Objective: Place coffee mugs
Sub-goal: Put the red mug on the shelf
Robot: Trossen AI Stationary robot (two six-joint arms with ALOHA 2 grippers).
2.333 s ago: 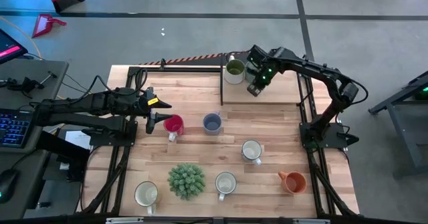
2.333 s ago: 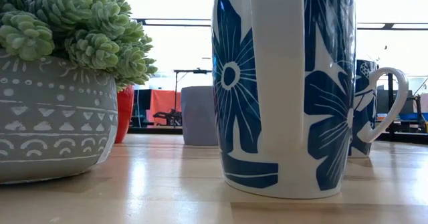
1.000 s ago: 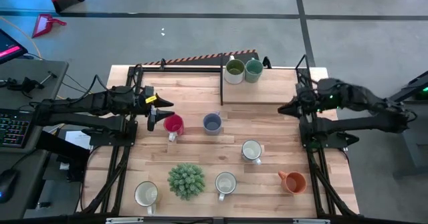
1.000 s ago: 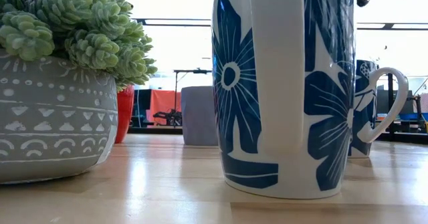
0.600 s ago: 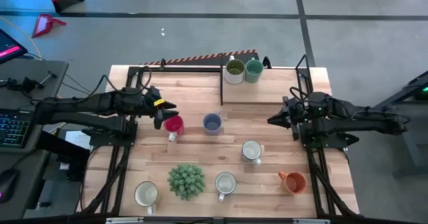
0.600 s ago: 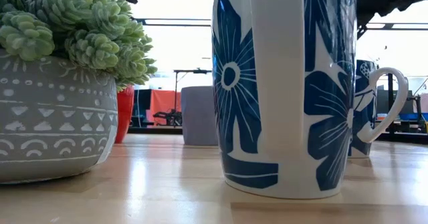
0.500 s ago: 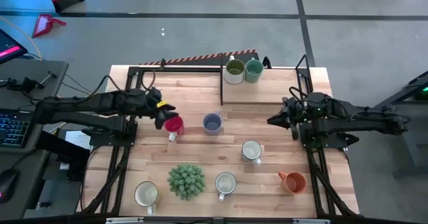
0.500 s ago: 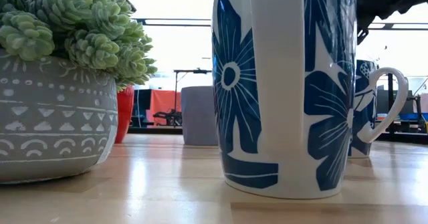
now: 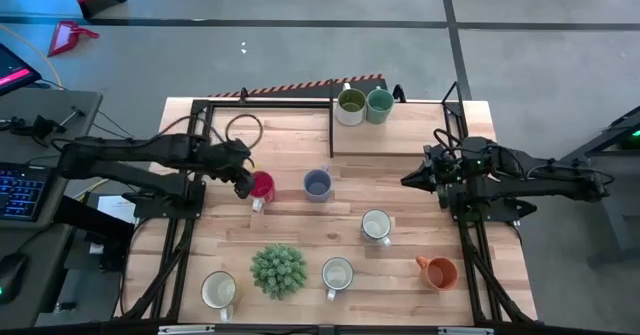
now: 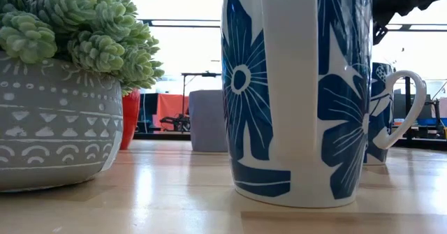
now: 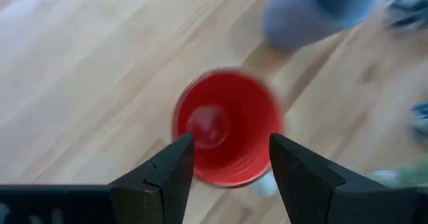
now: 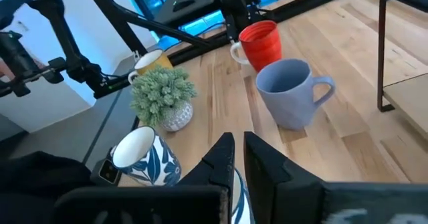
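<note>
Since a second ago the left gripper point(image 9: 243, 181) has come forward and down over the red mug point(image 9: 260, 186), which it earlier stood just beside, while the right arm has drawn back from the raised shelf point(image 9: 390, 140) toward its own side of the table point(image 9: 300, 135). From the left wrist view, the left gripper's fingers point(image 11: 170, 170) stand apart above the red mug's rim, not yet around it and without a clear grip; the mug still sits on the wood. The right gripper point(image 9: 408, 180) hangs at the table's right edge, jaws closed and holding nothing. On the shelf, the olive green mug point(image 9: 351, 104) and the teal green mug point(image 9: 379, 104) stand touching each other. The blue-grey mug point(image 9: 317, 184) sits just beside the red one. Nearer the front stand two blue-and-white mugs, a yellow mug point(image 9: 218, 290) and the orange mug point(image 9: 440, 271), with the potted plant point(image 9: 278, 271) between the yellow one and a blue-and-white one.
</note>
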